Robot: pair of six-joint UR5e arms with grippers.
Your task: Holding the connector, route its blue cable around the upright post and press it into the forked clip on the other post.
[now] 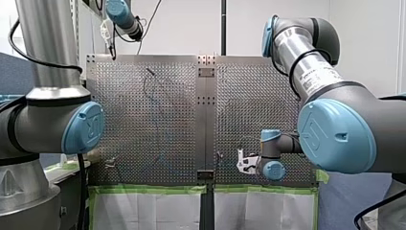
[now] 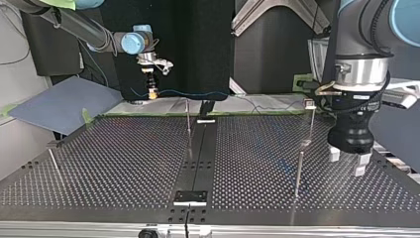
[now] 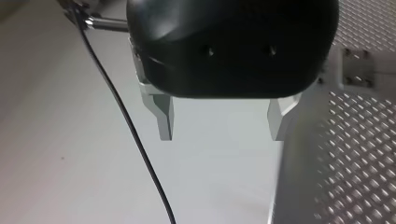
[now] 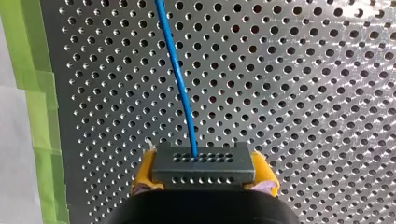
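Closest in, in the right wrist view, my right gripper (image 4: 204, 182) has its yellow pads (image 4: 144, 170) clamped on the two short ends of the dark grey rectangular connector (image 4: 204, 161), whose holed face looks ahead. The thin blue cable (image 4: 180, 79) leaves that face and runs straight ahead of the fingers over the silver perforated table (image 4: 303, 93), so its long axis lies in line with the grip. In the top view this cable stretches from the connector toward the view's right, along the table's far edge, and passes the thin upright metal post (image 2: 188, 116) near the middle seam. I cannot tell whether it touches the post, and it does not look bent around it yet. Further along that line stands the second thin post with a small square head (image 2: 309, 103), probably the forked clip, though the fork is too small to see. My right gripper is the nearer to the first post. My left gripper (image 2: 349, 161), metal fingers apart and empty, hovers well away from the second. The coming move likely turns on swinging the connector so the cable hooks the first post.
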